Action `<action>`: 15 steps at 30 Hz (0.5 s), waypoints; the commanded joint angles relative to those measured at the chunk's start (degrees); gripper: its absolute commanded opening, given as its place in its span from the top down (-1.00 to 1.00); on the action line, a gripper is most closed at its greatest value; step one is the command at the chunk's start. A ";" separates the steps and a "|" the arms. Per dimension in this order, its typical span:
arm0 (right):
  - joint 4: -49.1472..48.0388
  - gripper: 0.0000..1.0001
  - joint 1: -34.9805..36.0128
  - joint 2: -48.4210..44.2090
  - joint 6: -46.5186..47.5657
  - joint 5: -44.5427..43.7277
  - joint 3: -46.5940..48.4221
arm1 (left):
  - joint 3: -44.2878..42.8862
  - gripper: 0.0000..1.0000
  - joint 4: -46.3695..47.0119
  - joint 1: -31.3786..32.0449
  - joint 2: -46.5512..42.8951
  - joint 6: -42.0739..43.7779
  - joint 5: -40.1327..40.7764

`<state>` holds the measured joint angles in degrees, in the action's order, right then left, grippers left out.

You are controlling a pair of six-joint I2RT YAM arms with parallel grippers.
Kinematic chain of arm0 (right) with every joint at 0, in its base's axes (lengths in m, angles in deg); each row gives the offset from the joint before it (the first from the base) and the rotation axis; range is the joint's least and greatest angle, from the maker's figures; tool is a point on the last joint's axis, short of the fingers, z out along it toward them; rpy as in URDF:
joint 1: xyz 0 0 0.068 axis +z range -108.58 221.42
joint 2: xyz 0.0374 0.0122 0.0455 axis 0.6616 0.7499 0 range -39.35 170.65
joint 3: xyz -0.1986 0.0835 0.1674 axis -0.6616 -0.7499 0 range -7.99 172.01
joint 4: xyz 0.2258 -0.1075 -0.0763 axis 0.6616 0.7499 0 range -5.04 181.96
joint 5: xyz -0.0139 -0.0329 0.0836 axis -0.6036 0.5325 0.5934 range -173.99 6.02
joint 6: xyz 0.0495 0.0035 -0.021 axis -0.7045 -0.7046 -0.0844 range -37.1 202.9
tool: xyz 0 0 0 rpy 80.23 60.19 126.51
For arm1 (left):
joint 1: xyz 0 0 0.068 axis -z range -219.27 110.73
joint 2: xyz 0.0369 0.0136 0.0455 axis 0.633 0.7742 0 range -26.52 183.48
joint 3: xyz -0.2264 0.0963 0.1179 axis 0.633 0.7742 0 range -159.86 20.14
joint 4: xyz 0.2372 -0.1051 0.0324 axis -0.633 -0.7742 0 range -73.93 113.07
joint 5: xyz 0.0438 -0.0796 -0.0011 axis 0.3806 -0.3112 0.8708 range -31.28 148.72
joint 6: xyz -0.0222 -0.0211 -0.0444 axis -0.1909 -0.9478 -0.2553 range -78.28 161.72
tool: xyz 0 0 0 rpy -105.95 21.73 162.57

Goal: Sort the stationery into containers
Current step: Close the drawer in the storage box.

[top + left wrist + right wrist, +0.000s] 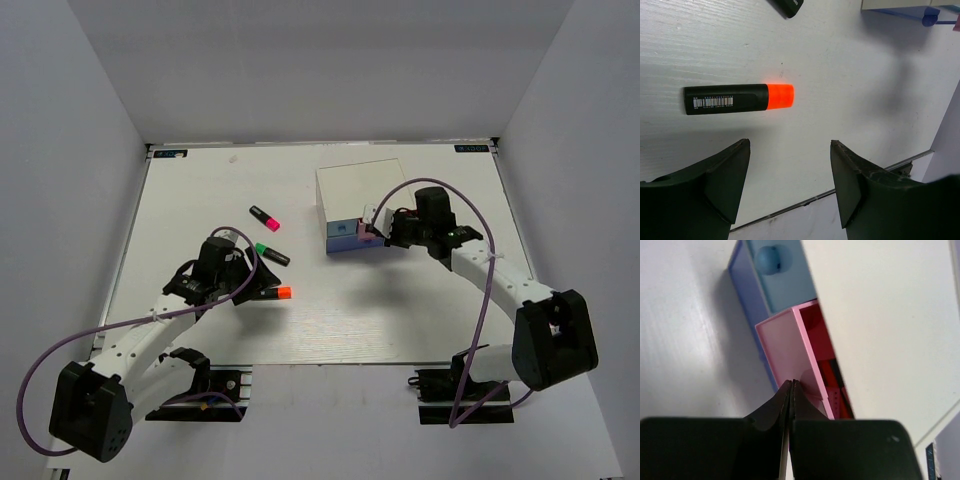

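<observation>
The orange-capped highlighter (737, 97) lies flat on the table, its cap (284, 293) pointing right. My left gripper (790, 150) is open and empty just short of it, also in the top view (262, 288). The green-capped highlighter (270, 253) and the pink-capped one (265, 217) lie further back. My right gripper (791, 383) is shut, its tips against the front of the pink drawer (782, 347), which stands partly open. Dark and red shapes show inside. The light-blue drawer (782, 282) is closed. The grey block and pink gadget are out of view.
The white-topped box (357, 183) stands right of centre, drawer fronts facing the near edge. Its wide blue-purple lower drawer (747, 295) sits under the small ones. White walls enclose the table on three sides. The table's near edge (860, 182) runs close behind my left fingers.
</observation>
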<state>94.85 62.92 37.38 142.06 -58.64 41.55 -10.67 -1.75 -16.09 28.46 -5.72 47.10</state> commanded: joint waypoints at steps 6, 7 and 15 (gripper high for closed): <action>-14.55 1.00 3.02 0.96 -4.13 -7.76 -1.81 | -1.01 -0.51 0.74 0.29 -0.05 0.42 -0.69; -14.64 1.00 3.46 1.23 -4.48 -8.37 -1.81 | -1.01 -0.51 0.74 0.29 -0.05 0.42 -0.69; -17.88 1.00 5.22 0.18 -6.51 -8.82 -3.83 | -0.48 -0.51 0.21 0.29 -1.10 0.42 -0.16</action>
<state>81.54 67.72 38.69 137.10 -67.03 38.70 -10.67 -1.77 -16.09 28.46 -5.72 47.12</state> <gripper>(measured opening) 0.008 0.752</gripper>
